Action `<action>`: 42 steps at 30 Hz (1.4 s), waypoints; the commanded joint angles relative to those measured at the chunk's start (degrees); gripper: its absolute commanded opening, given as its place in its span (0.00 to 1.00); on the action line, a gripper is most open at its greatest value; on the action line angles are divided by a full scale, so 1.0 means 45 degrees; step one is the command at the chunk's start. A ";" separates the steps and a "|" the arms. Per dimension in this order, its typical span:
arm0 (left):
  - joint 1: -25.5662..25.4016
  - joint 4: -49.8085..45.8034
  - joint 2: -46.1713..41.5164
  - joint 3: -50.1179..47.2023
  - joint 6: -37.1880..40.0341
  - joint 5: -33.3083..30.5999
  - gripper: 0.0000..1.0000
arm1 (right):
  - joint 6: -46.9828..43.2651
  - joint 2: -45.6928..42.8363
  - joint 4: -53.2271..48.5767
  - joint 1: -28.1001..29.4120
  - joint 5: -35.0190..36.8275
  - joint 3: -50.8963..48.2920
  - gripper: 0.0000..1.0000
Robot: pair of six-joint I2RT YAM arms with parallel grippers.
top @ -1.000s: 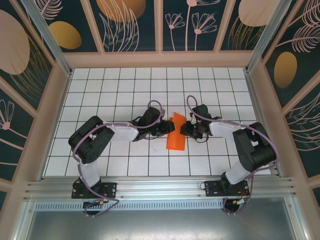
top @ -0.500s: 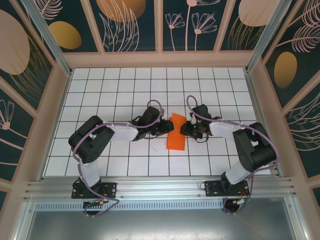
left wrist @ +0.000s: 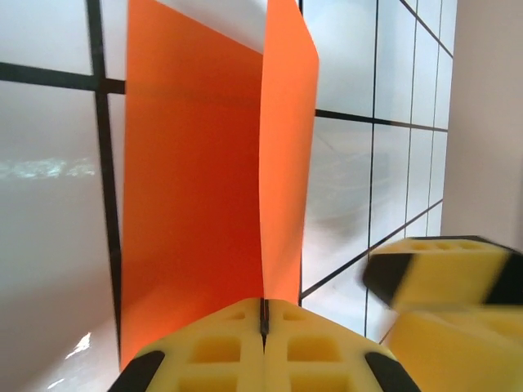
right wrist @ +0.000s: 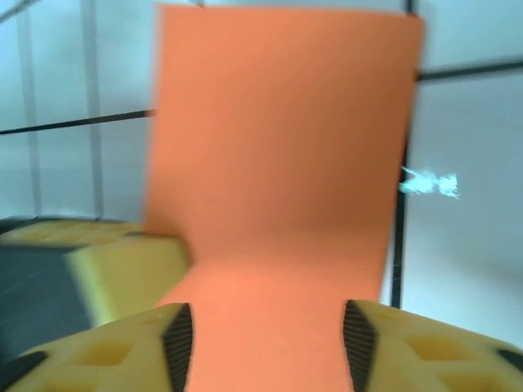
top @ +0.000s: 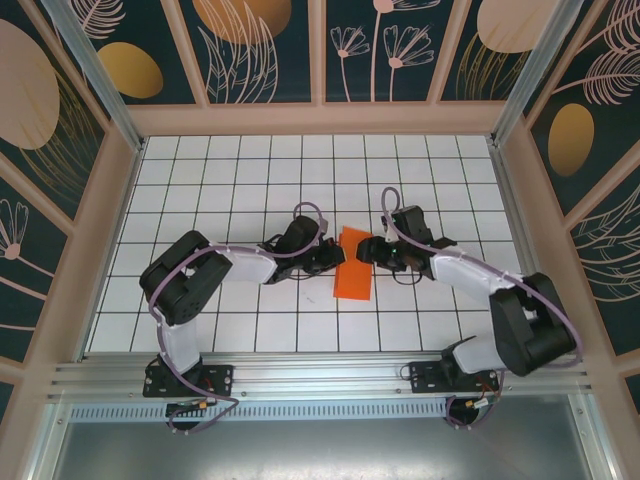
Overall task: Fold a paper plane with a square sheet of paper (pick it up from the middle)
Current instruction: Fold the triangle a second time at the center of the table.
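Spreading over the white grid table (top: 200,200), the biggest change was in the right arm (top: 470,275): against the frame a second earlier its elbow had swung out toward 4 o'clock, and its wrist had shifted slightly toward 12 o'clock. The left arm (top: 240,265) lay almost as before.

The square sheet of paper (top: 352,270) sat where it had been, just to the 6 o'clock side of the table's centre. It was creased narrow, with one half standing up from the other in the left wrist view.

At its 9 o'clock edge, the left gripper (left wrist: 263,320) had gone from partly parted to clenched. Its yellow pads (left wrist: 221,347) met on the fold of the sheet. At the sheet's 2 o'clock corner, the right gripper (right wrist: 265,331) had let go. Its fingers stood apart with orange paper lying loose between them.

This looked like a handover. The left side now pinned the crease, so the right was probably free to reposition for the next fold. The plane itself seemed far from finished.
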 commanded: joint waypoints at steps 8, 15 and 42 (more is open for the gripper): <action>0.0385 -0.0718 -0.1611 -0.1007 -0.0569 -0.1031 0.02 | -0.1880 -0.2794 0.2600 0.3187 0.3050 -0.2204 0.57; 0.0406 -0.1034 -0.1686 -0.0751 -0.0491 -0.0916 0.04 | -0.3791 -0.2187 0.3297 0.5983 0.5869 -0.2509 0.53; 0.0405 -0.1350 -0.1449 -0.0500 -0.0205 -0.0816 0.08 | -0.5085 0.0990 0.3405 0.8065 0.8513 -0.1035 0.32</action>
